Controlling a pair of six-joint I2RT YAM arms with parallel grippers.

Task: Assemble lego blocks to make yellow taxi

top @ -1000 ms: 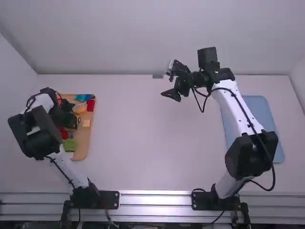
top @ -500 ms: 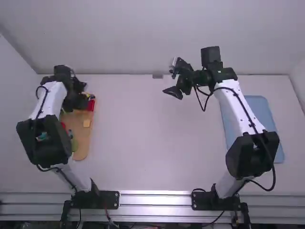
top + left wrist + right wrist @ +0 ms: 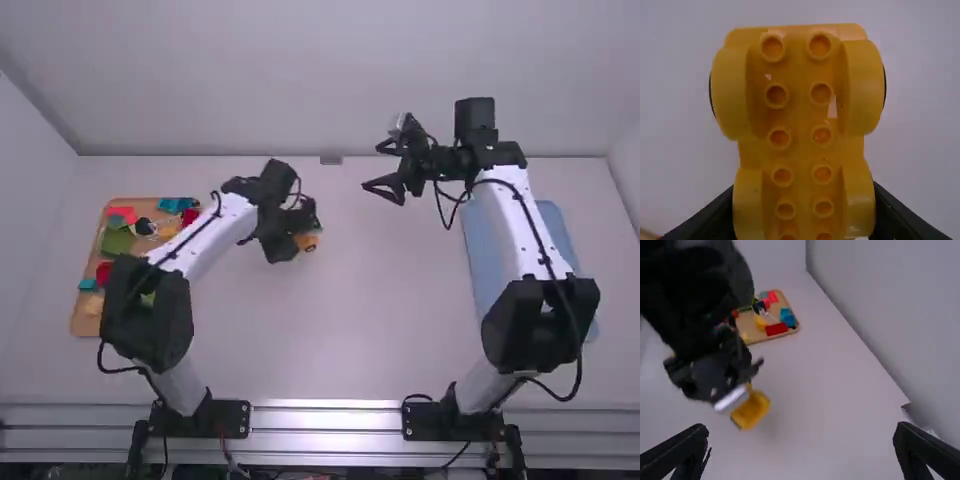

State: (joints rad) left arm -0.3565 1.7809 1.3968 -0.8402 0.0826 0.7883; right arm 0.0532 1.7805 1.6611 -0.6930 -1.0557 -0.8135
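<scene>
1. High view: the left gripper (image 3: pixel 301 230) was over the table (image 3: pixel 340 330), left of the middle and nearer the far edge than the near one. Jaws clamped on a yellow wheeled Lego base (image 3: pixel 308 242), held across its width at one end.
2. Orientation, left wrist view: the base's long axis ran outward from between the fingers, free end foremost, rows of round studs facing the camera. I read that face as the top. Height above the table: the fingers were clear of it, by how much I could not tell.
3. Right gripper (image 3: pixel 374 167): jaws wide apart, nothing between them. It stood to the right of the base and closer to the table's far edge, its opening turned toward the left arm's side. A clear gap separated it from the base.
4. Key relation: the base lay well toward the table's left edge from the right gripper and somewhat nearer the near edge. The left gripper, touching it, was the nearer by far.
5. Supply: a wooden tray (image 3: pixel 82 323) by the table's left edge held the loose blocks, with a red block (image 3: pixel 190 216) near its far right corner.
6. Judgement: probably early in the build, with the base being brought to a work spot. Setting it down would call for the stud face to go upward and the long axis level; released tilted, it could tip onto its side.
</scene>
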